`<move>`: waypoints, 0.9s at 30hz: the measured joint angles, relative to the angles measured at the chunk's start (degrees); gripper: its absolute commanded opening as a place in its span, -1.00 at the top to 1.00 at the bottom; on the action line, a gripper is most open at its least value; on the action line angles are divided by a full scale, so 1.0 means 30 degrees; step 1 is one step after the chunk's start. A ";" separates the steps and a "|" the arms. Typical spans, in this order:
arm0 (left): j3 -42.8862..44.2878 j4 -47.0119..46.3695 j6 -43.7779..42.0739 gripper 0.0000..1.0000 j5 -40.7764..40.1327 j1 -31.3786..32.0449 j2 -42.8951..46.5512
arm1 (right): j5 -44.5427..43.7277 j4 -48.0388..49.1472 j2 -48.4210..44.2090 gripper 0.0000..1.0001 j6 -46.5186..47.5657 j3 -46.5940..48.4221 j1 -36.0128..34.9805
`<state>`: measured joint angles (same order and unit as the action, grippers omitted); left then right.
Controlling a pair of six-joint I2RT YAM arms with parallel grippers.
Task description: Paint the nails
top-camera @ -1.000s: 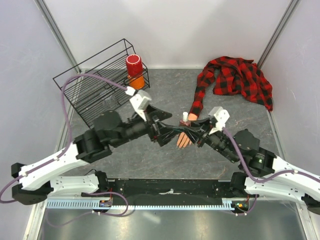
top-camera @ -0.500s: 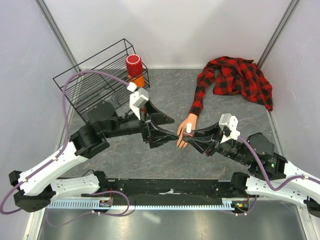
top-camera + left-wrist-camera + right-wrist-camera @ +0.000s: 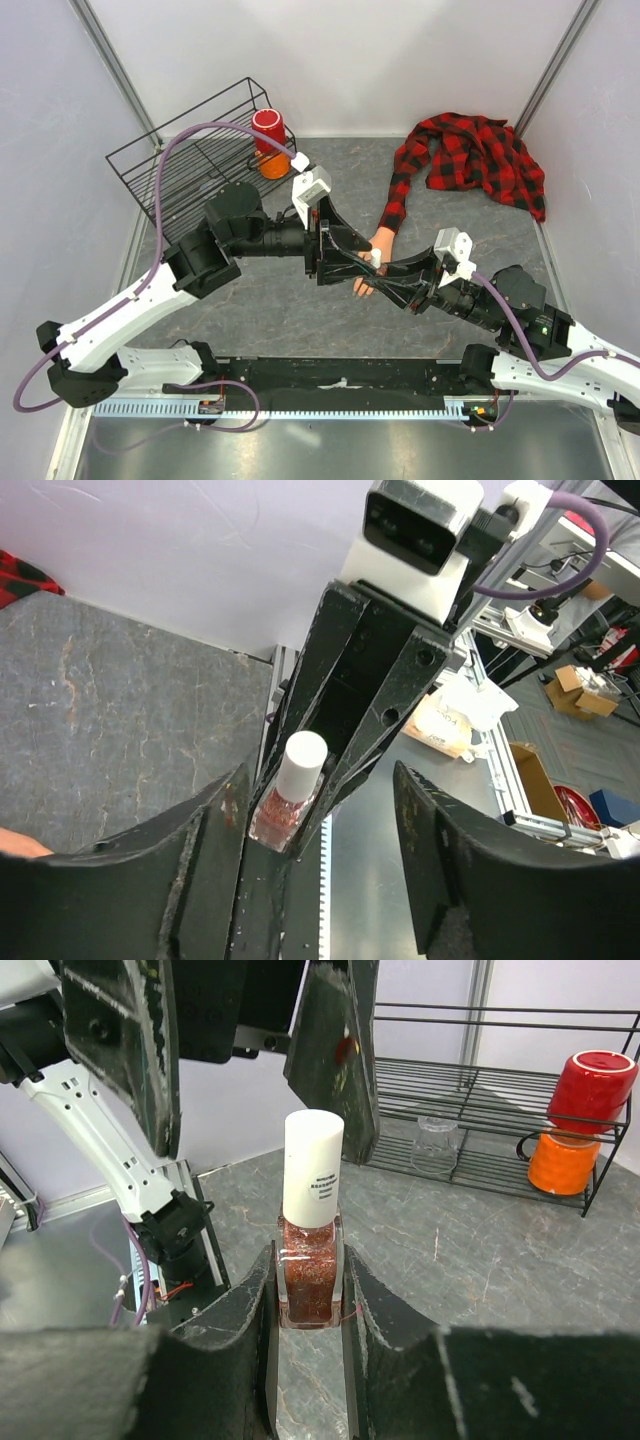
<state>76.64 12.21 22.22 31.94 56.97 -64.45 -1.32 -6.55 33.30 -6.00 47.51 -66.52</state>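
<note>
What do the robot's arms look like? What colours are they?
Both the left arm and the right arm are white near the base and black farther out. A purple cable loops along each, and a small white camera box sits at each wrist. The fingers are black, chunky and curved, with a rough surface.

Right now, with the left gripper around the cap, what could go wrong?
1. The cap sits nearer one finger of the open left gripper; closing may shove the bottle sideways.
2. The right gripper pinches only the glass base, so twisting could spin the bottle or drop it onto the mannequin hand below.
</note>
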 measured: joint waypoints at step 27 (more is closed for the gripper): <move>0.1515 0.1821 -0.0860 0.97 -0.3555 0.0627 -0.1362 | -0.2186 -0.0022 0.1093 1.00 -0.0240 0.0233 0.0000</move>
<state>81.19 17.67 19.64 21.28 58.85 -68.53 -7.88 -6.61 36.58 -6.72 48.21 -66.52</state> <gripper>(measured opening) 0.204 0.306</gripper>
